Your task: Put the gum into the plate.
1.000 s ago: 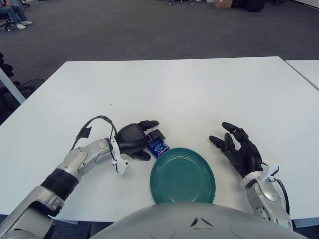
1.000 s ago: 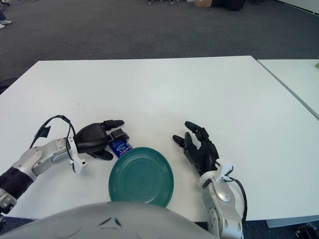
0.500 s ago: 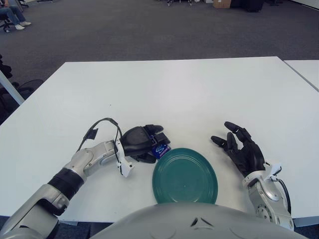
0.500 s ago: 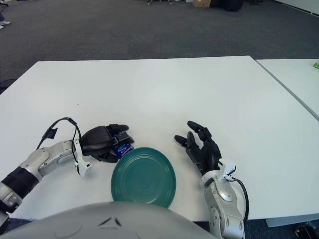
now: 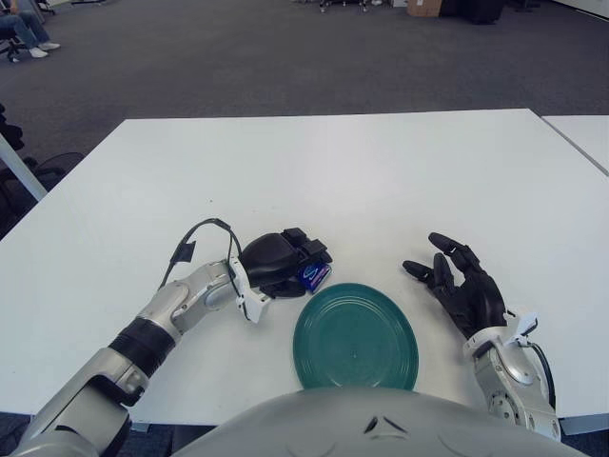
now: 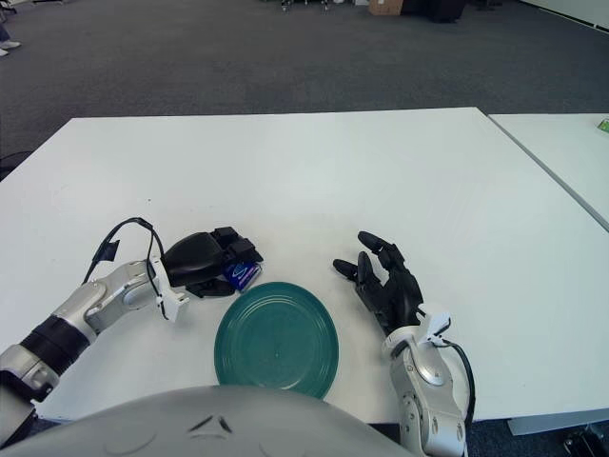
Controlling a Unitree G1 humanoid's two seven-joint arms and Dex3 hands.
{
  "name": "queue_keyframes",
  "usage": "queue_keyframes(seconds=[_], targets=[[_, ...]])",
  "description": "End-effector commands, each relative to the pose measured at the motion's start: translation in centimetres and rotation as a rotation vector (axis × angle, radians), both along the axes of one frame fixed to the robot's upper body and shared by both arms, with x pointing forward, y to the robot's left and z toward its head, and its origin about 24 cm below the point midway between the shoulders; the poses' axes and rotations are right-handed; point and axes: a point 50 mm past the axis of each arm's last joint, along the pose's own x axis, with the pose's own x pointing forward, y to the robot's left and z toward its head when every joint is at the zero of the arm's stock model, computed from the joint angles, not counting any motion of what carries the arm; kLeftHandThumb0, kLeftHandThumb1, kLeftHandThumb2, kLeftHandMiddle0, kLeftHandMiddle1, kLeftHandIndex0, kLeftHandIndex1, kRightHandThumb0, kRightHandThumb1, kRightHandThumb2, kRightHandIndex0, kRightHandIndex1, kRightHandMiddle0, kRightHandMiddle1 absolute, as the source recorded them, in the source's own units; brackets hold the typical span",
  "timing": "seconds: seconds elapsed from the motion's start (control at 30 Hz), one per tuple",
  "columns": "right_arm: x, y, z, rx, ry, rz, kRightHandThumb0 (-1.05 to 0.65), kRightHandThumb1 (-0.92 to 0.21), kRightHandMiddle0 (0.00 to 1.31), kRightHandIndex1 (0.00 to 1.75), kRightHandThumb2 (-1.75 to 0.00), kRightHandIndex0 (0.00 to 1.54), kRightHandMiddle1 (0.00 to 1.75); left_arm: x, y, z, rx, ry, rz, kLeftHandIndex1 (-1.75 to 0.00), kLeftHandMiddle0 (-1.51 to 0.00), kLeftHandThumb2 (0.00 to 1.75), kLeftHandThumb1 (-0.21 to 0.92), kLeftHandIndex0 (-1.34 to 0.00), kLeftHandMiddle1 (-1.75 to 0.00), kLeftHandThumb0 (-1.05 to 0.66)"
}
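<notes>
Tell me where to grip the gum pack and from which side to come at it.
Grip the gum pack across its two flat faces, coming from the robot's left, away from the green plate. The left hand already holds it that way, fingers curled over the top and the blue end poking out toward the plate's rim. The right hand shows open beside the plate, on its right.

Found bare table (image 5: pixel 333 181) beyond plate (image 5: pixel 354 335); right hand (image 5: pixel 461 286) flanked plate's right side only.
</notes>
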Motion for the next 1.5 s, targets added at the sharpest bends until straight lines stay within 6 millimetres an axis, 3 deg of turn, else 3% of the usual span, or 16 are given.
queue_keyframes(seconds=[0.0,0.23,0.53,0.63,1.0,1.1,1.3,1.47], targets=[[-1.9,-0.6,-2.2,0.023,0.152,-0.042,-0.56,-0.92,0.18,0.54,-0.62,0.53,0.87,-1.2,1.4,-2.9,0.169,0.135,0.029,-1.33,-0.59,0.59,0.71,-0.42,-1.45,0.02],[-1.8,-0.6,-2.2,0.027,0.147,-0.046,-0.54,-0.92,0.19,0.56,-0.6,0.52,0.88,-0.9,2.3,-1.9,0.189,0.126,0.041,-1.34,-0.54,0.61,0.72,-0.42,-1.52,0.0],[-1.7,-0.6,-2.4,0.021,0.148,-0.038,-0.54,-0.92,0.18,0.58,-0.61,0.52,0.88,0.2,3.4,-0.4,0.145,0.026,0.091,-1.29,-0.59,0.68,0.64,-0.51,-1.48,0.0],[-1.6,-0.5,-2.3,0.013,0.144,-0.032,-0.55,-0.92,0.18,0.59,-0.63,0.51,0.87,1.2,4.1,1.6,0.111,-0.022,0.132,-1.26,-0.63,0.65,0.64,-0.53,-1.44,0.0],[-1.5,-0.6,-2.4,0.009,0.146,-0.033,-0.54,-0.92,0.17,0.59,-0.65,0.5,0.88,2.9,4.7,5.9,0.003,-0.131,0.199,-1.25,-0.69,0.62,0.64,-0.56,-1.35,0.0],[-1.5,-0.6,-2.4,0.005,0.148,-0.034,-0.55,-0.92,0.17,0.6,-0.65,0.5,0.88,3.3,4.9,8.2,-0.038,-0.22,0.214,-1.23,-0.72,0.64,0.61,-0.58,-1.33,0.0],[-1.5,-0.7,-2.5,0.0,0.151,-0.035,-0.55,-0.92,0.18,0.61,-0.65,0.51,0.88,3.2,5.3,9.6,-0.118,-0.204,0.273,-1.2,-0.73,0.67,0.59,-0.61,-1.32,0.0],[-1.5,-0.7,-2.7,-0.011,0.164,-0.031,-0.57,-0.92,0.18,0.62,-0.66,0.52,0.88,1.5,3.6,11.4,-0.191,-0.205,0.221,-1.18,-0.73,0.69,0.57,-0.64,-1.35,0.0]])
